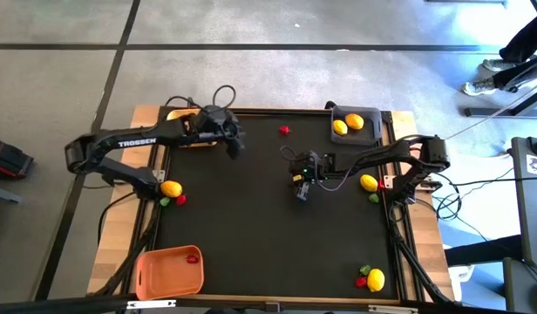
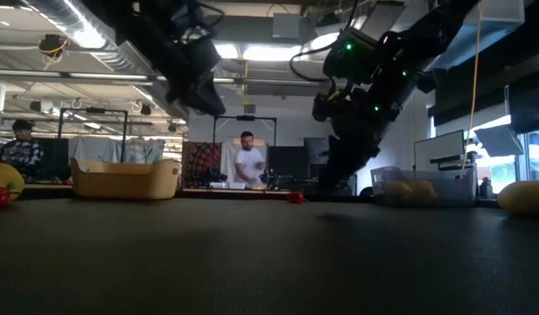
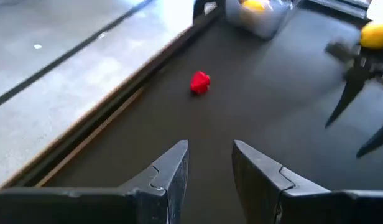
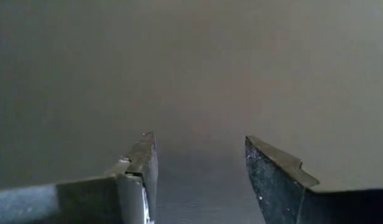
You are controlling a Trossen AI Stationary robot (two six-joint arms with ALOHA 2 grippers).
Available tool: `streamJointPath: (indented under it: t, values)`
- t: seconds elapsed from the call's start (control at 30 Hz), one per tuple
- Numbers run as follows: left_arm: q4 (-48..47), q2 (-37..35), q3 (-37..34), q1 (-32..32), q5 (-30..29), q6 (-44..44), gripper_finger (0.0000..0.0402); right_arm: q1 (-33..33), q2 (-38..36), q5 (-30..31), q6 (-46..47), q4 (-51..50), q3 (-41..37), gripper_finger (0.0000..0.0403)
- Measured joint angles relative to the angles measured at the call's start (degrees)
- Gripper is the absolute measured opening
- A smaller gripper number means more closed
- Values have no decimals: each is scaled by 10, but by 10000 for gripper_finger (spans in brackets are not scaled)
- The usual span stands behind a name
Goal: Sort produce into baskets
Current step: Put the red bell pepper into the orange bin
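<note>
Black matting covers the surface (image 1: 251, 218), with produce scattered over it and three baskets at its edges. At the far edge, the left gripper (image 1: 236, 146) hangs above the mat just beside the yellow basket (image 1: 177, 114), which the left arm mostly hides. Its fingers (image 3: 170, 171) are spread a little with nothing between them, and they point toward a small red piece (image 1: 284, 130) lying alone near the far rim.

Near the middle, the right gripper (image 1: 302, 191) points down at bare mat, its fingers (image 4: 140, 163) spread apart and empty.

The dark grey basket (image 1: 373, 133) sits at the far right corner and holds two yellow lemons (image 1: 347, 124). The orange basket (image 1: 168, 270) is at the near left corner with one red piece (image 1: 193, 257) inside, against its wall.

By the left rim lies a lemon (image 1: 171, 188) with a green piece (image 1: 165, 201) and a red piece (image 1: 180, 199) just beside it. By the right rim, under the right arm, another lemon (image 1: 369, 182) lies with a green piece (image 1: 374, 198) close by. At the near right corner a lemon (image 1: 376, 279) sits touching a red piece (image 1: 361, 282) and a green one (image 1: 365, 270).

Beyond the surface, in the low view, a person in a white shirt (image 2: 248, 163) stands at a bench, and another person (image 2: 20, 147) shows at the far left.
</note>
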Motion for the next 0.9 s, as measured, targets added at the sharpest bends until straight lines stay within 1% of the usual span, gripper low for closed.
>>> streamJointPath:
  t: [0.2,0.53,0.67,0.77,0.9]
  values:
    - [0,35,0,-27,0,0,120,-16,-30,35,-46,-10,1,182]
    - [2,93,0,-60,0,-1,120,-109,-38,41,-137,-7,1,182]
    - [16,112,0,-66,0,-1,120,-147,-36,37,-204,20,1,182]
    - [30,124,0,-68,0,-3,120,-174,-23,15,-240,55,1,182]
    - [45,134,0,-69,0,-7,120,-205,0,-7,-256,105,1,182]
